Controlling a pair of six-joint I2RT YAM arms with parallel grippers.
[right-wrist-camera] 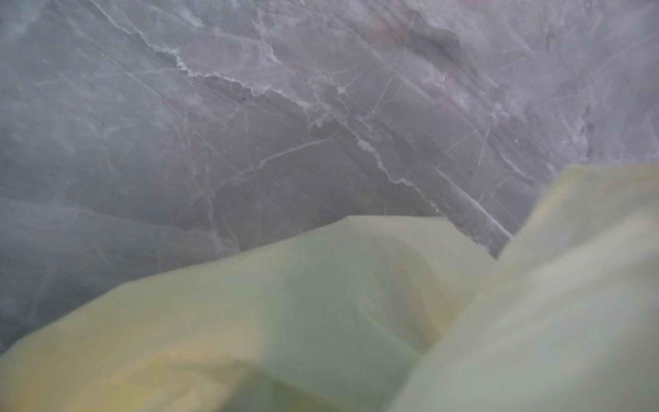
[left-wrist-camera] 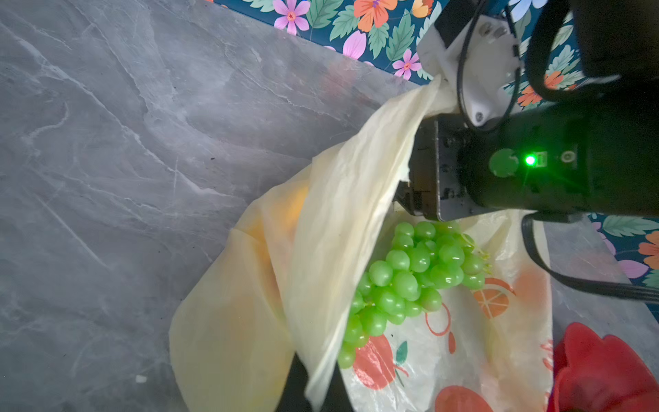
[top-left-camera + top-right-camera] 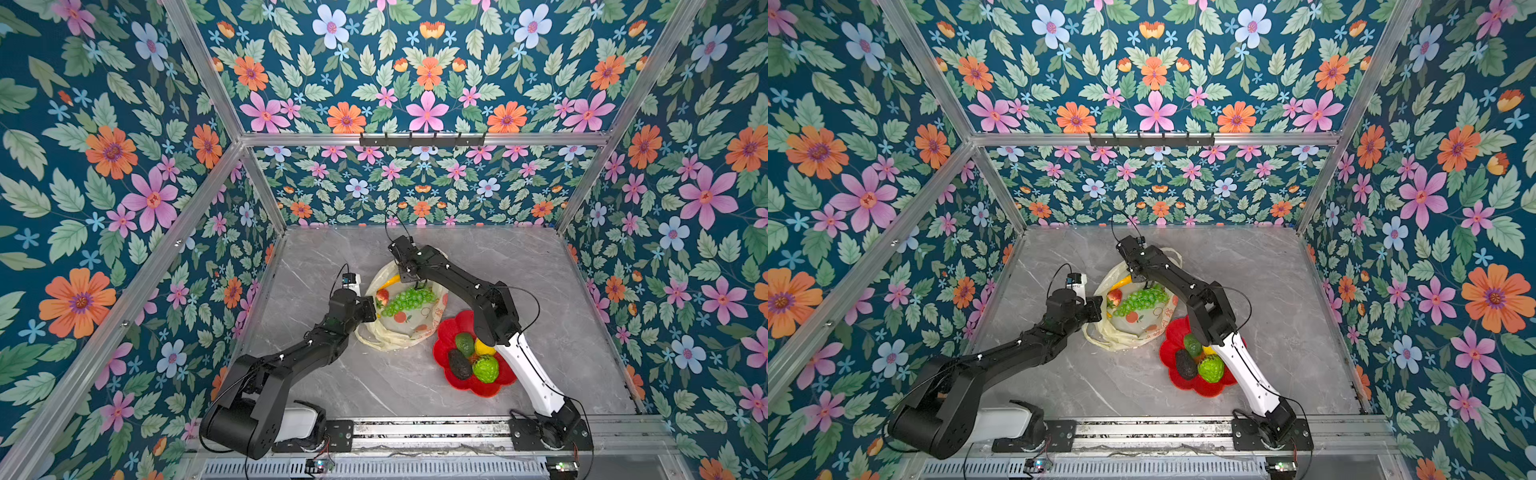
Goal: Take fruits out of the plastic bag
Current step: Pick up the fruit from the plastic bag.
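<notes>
LEFT TO RIGHT: Your left gripper (image 2: 315, 388) is clamped on a fold of the plastic bag (image 3: 409, 328). Its dark fingers pinch the pale yellow film and hold the mouth open on the grey marble table (image 3: 332, 374).

Inside the bag, in both top views, lie three fruits. A red strawberry (image 3: 382, 296) sits nearest that gripper, a yellow banana (image 3: 388, 282) just behind it, and a green grape bunch (image 3: 409, 300) spreads across the middle.

Over the far end of the grapes, your right gripper (image 3: 419, 286) points down into the opening with its fingertips at the banana. Whether the jaws stand apart or have closed on anything cannot be told. The right wrist view gives only blurred film and tabletop.

Further right, just beside the bag, the red flower-shaped dish (image 3: 478, 390) holds four fruits already out. They are two avocados (image 3: 459, 365), a lemon (image 3: 484, 347) partly hidden by the arm, and a bumpy bright green fruit (image 3: 485, 369).

By this count you are past halfway: four fruits are out and at least three are left to lift. Whether one of those is already in hand cannot be told. No lime shows anywhere.
</notes>
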